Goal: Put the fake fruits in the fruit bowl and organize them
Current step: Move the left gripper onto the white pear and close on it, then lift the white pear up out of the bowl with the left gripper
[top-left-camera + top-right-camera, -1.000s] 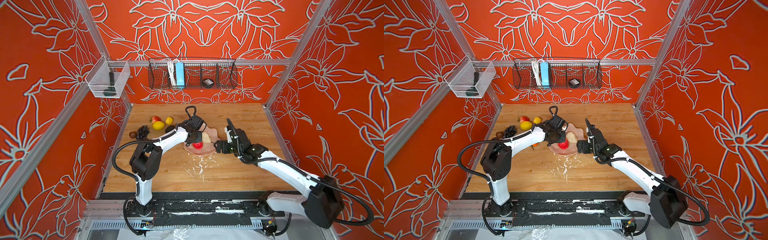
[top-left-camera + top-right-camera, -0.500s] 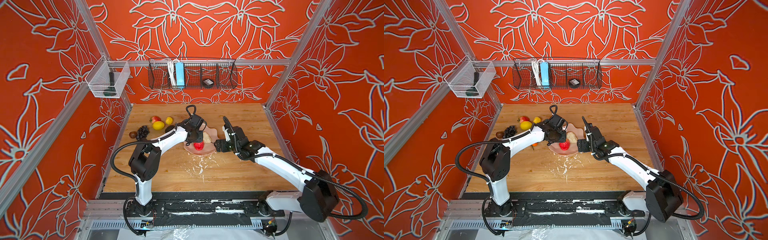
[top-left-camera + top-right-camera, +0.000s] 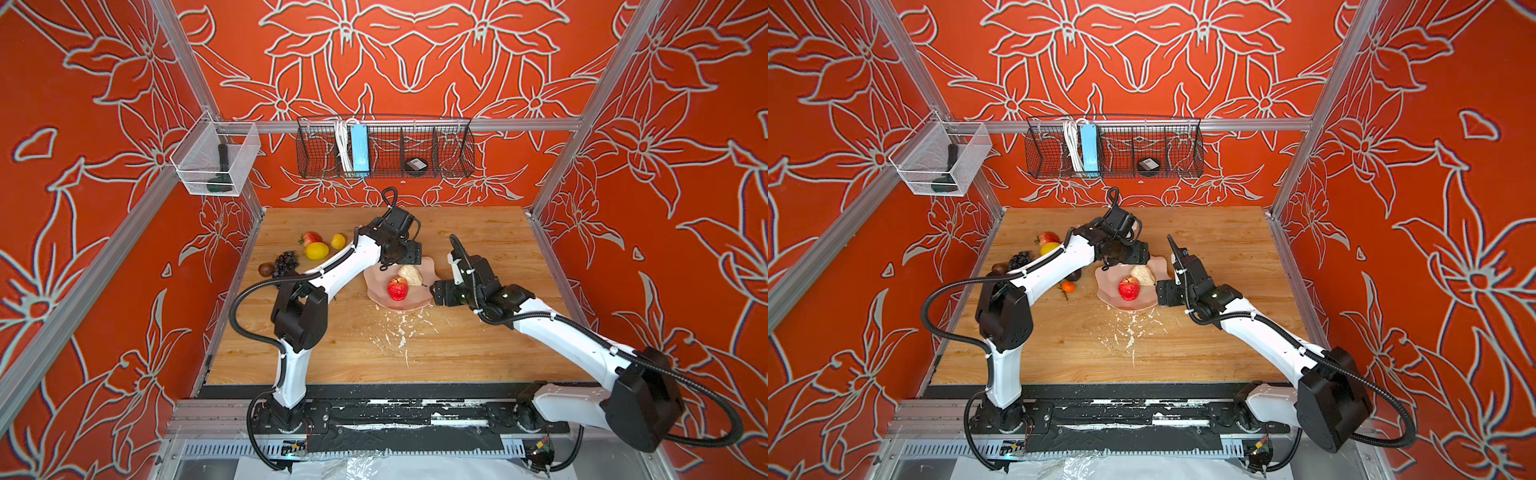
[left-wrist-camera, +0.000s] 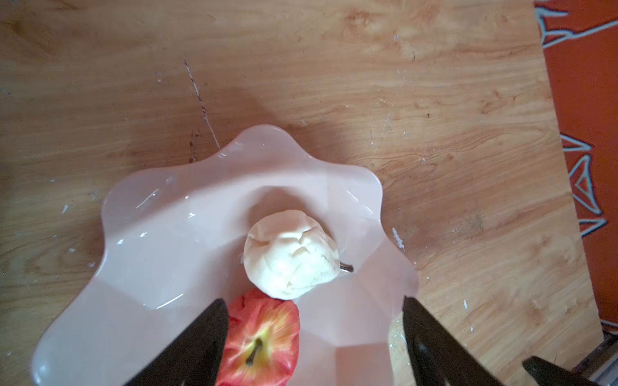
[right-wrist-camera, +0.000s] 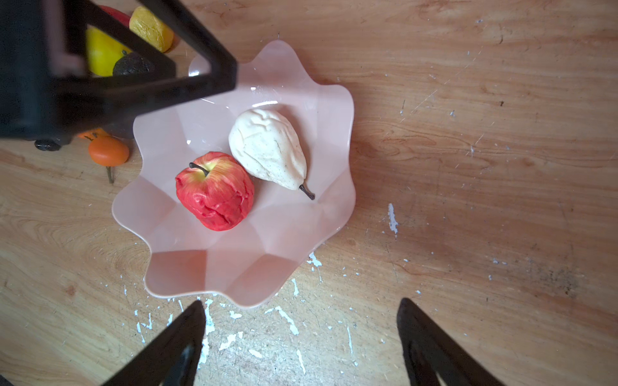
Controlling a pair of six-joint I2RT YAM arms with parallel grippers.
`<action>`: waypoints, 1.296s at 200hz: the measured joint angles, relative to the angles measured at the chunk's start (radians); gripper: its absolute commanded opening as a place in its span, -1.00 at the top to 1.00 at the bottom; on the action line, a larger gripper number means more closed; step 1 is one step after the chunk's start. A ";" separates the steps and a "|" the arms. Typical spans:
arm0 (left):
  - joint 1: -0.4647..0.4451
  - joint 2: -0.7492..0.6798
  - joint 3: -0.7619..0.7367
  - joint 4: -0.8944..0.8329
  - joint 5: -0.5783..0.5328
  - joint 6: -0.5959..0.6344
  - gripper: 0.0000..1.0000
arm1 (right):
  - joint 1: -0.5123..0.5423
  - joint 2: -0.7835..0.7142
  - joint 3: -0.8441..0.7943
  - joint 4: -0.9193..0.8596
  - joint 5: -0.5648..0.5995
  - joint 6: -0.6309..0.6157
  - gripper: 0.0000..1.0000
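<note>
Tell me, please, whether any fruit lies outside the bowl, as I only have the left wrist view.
Observer: Yes. A lemon, grapes and a few more lie on the table, left of the bowl in both top views.
Operator: Thank you. Is anything close to the rim?
Observer: A small orange lies on the table just beside it, with a narrow gap between them.
Operator: And where is the other arm?
Observer: The right fingers stand open over the table just outside the rim, holding nothing.
</note>
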 measured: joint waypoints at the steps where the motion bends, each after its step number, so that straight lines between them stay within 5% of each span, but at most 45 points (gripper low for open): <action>1: 0.000 0.003 0.002 -0.002 0.001 0.001 -0.67 | 0.000 0.000 -0.001 0.000 0.000 0.000 -0.80; 110: 0.008 0.243 0.224 -0.185 0.080 0.056 -0.73 | 0.000 -0.010 -0.017 0.008 -0.001 0.020 -0.80; 217: 0.008 0.310 0.279 -0.213 0.079 0.055 -0.51 | 0.000 -0.012 -0.022 0.008 -0.001 0.023 -0.81; 259: 0.007 0.328 0.286 -0.218 0.085 0.053 -0.70 | 0.000 -0.012 -0.023 0.008 -0.001 0.023 -0.81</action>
